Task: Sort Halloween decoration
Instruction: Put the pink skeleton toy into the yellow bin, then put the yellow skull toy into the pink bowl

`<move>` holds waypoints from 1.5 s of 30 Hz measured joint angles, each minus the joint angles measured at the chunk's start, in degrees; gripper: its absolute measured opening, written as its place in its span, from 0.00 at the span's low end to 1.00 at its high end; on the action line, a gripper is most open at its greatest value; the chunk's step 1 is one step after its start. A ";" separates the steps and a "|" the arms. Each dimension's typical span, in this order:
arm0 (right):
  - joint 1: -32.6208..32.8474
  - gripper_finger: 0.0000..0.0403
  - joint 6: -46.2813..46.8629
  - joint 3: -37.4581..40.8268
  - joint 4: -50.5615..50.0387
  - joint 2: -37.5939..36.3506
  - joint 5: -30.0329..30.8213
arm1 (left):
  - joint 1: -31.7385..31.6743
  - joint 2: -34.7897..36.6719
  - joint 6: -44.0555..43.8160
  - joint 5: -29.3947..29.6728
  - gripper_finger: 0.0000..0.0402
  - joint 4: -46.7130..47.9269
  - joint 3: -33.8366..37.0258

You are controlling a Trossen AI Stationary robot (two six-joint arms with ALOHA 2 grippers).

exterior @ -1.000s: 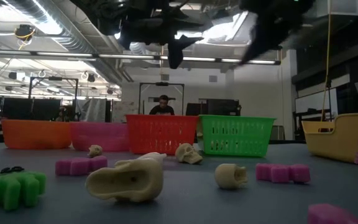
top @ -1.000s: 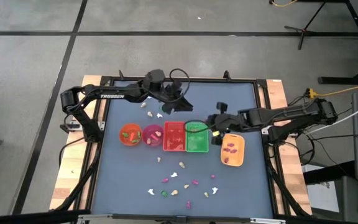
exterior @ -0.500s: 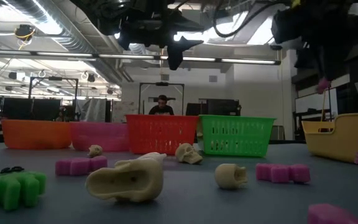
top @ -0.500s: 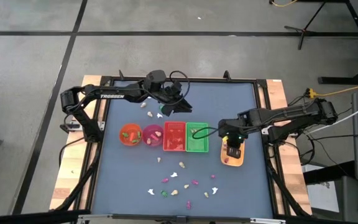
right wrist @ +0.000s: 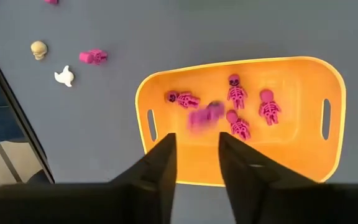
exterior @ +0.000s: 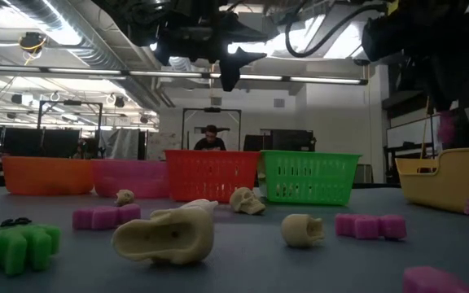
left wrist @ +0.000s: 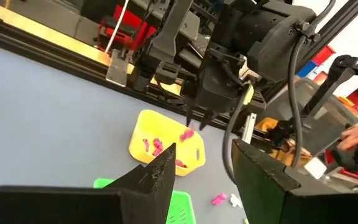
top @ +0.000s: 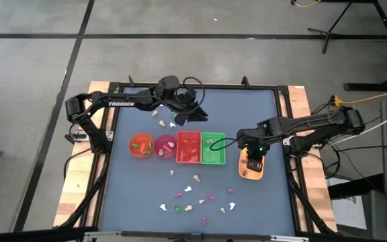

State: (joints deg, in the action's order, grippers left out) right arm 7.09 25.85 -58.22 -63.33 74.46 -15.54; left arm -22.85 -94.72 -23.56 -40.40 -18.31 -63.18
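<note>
My right gripper (right wrist: 197, 155) hangs open above the yellow tray (right wrist: 241, 62) at the table's right (top: 252, 163). A blurred magenta trinket (right wrist: 204, 116) (exterior: 446, 126) is in mid-air below its fingers, over several magenta skeletons (right wrist: 235, 93) lying in the tray. Many tiny magenta, green, white and cream trinkets (top: 193, 198) lie scattered on the table's near half, with a few near the far left (top: 156, 114). My left gripper (top: 183, 117) hovers open and holding nothing above the far middle of the table (left wrist: 207, 168).
An orange bowl (top: 140, 145), a pink bowl (top: 165, 146), a red basket (top: 188, 148) and a green basket (top: 212, 149) stand in a row across the table's middle, left of the yellow tray. A person (exterior: 211, 138) sits in the room beyond.
My right gripper has swung from over the green basket toward the table's right edge, carrying a magenta trinket, and stopped above the yellow tray. The trinket has left its fingers and is dropping toward the tray. My left arm has kept still.
</note>
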 joint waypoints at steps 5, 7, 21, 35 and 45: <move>0.02 0.42 -0.13 0.01 0.13 0.00 2.04 | 0.00 0.00 3.47 4.44 0.35 2.13 0.00; 0.02 0.44 -0.11 0.00 0.15 0.00 2.91 | 0.00 0.00 5.34 7.21 0.35 3.52 0.00; 0.02 0.46 -0.14 0.01 0.74 0.00 3.09 | -0.12 -0.05 25.63 34.28 0.40 17.39 -0.01; 0.07 0.46 -0.18 0.01 4.95 0.00 3.09 | -6.31 -8.34 22.37 43.91 0.48 22.98 -0.02; 0.07 0.46 -0.25 0.01 5.03 0.00 4.95 | -10.66 -11.93 20.27 43.67 0.48 23.36 -0.02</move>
State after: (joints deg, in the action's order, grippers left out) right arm 7.16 25.61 -58.22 -58.30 74.46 -10.59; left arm -33.51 -106.65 -3.29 3.26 5.05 -63.20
